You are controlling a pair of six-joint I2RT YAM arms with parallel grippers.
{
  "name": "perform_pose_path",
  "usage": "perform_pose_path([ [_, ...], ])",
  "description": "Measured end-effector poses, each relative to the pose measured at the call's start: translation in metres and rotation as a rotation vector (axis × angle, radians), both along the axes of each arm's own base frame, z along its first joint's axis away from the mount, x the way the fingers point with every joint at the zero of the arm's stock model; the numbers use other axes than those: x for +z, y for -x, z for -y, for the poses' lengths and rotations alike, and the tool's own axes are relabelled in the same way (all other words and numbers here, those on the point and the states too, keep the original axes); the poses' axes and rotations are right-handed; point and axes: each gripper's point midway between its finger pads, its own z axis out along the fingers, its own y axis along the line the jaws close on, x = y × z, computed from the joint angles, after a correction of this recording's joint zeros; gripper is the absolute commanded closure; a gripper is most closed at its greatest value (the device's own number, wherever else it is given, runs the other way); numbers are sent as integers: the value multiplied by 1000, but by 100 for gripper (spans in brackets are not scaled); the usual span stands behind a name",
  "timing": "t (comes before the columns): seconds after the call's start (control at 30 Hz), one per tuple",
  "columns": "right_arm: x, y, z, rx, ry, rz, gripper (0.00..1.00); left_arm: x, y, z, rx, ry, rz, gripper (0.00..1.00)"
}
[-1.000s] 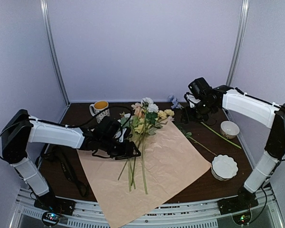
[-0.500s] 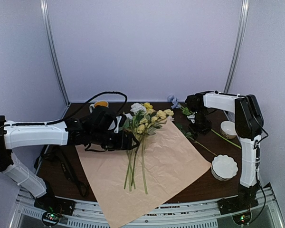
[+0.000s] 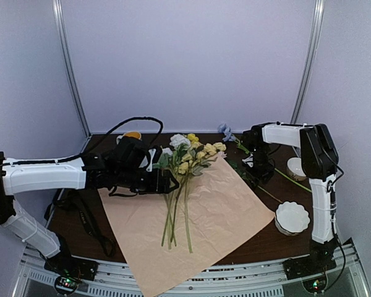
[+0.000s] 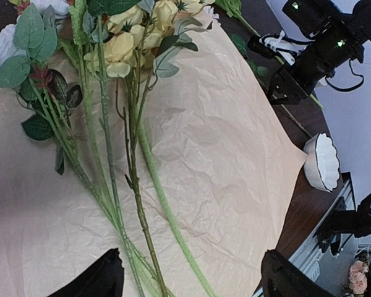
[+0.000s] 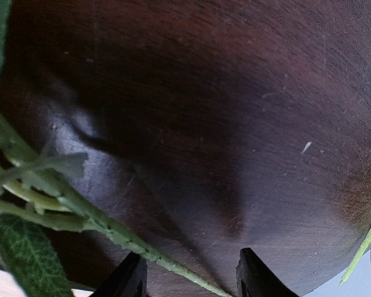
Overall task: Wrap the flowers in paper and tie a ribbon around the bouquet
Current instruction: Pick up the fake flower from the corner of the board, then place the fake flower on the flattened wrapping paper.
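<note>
Near-left of the left tool point(image 4: 191, 263), well apart: long narrow black ribbon point(image 3: 89, 224), untied. At that tool, spread wide, pinching nothing; just ahead, pastel flowers on long green stems point(image 4: 130, 43), loose on flat peach-tan paper sheet point(image 4: 235, 154). At the right tool point(image 5: 191, 272), half spread astride a stray green stem point(image 5: 111, 230). Probably early: wrapping, tying left.

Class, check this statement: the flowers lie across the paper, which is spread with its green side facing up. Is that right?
Not quite. The paper is spread with its peach-tan side facing up, not its green side; the top external view shows this, and so does the left wrist view. The flowers do lie across it.
</note>
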Motion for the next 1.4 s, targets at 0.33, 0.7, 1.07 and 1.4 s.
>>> perform_pose_path([
  [0.33, -3, 6, 7, 26, 54, -38, 93, -5, 0, 1, -8, -14, 0, 20],
  [0.7, 11, 2, 23, 60, 154, 45, 100, -6, -1, 1, -12, -19, 3, 20],
  [1.07, 211, -25, 7, -171, -151, 710, 100, -9, -5, -9, -9, -87, 46, 20],
  [1.4, 194, 51, -236, -162, -1005, 431, 100, 12, -26, -39, 66, -93, 113, 20],
])
